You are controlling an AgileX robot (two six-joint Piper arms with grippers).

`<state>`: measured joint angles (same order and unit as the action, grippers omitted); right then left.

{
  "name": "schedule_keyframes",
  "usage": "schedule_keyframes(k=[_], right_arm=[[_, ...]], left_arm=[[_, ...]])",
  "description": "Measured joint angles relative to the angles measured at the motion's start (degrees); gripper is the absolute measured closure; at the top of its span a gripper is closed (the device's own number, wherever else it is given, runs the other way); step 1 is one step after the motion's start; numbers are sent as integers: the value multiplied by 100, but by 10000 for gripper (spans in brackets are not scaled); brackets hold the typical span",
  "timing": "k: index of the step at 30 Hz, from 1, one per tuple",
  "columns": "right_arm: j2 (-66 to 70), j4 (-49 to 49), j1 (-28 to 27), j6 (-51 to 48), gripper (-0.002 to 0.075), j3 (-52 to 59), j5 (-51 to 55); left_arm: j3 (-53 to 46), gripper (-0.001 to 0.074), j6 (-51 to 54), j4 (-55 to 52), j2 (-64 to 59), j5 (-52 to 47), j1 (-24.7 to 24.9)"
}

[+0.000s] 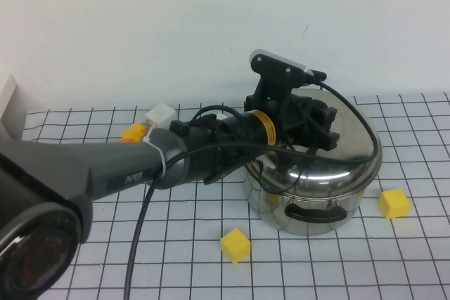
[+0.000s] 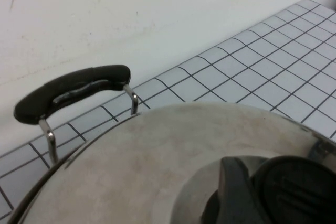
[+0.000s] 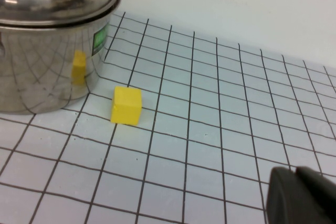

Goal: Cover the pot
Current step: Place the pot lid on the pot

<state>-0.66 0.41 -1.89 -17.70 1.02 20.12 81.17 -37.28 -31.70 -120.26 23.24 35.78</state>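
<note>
One arm is engaged: the left arm reaches across from the robot's left, and the left gripper (image 1: pixel 318 119) sits directly above the pot (image 1: pixel 309 205), over the domed lid (image 1: pixel 351 147). In the left wrist view the dark fingers (image 2: pixel 236 192) sit against the lid's black knob (image 2: pixel 294 190) at the crown of the dome; they appear closed on it, though contact on both sides is not shown. The pot stands on the gridded tabletop (image 1: pixel 84 244) right of centre, one black loop handle (image 1: pixel 314 212) facing the camera. The lid lies low over the rim and looks slightly tilted, so seating is judged near but unconfirmed; the remaining travel is straight down. The right gripper (image 3: pixel 302 198) is parked well above the tabletop on the pot's right, beside a yellow cube (image 3: pixel 126 105); whether its fingers are parted cannot be told.
</note>
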Motion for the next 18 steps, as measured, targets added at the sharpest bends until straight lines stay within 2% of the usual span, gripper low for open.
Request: schedule_keyframes(k=[8,18], right_arm=[[0,0,0,0,717,0,0],[0,0,0,0,717,0,0]], left_arm=[[23,408,170,10,-209,508,0],[36,408,292,33,-219,519,0]])
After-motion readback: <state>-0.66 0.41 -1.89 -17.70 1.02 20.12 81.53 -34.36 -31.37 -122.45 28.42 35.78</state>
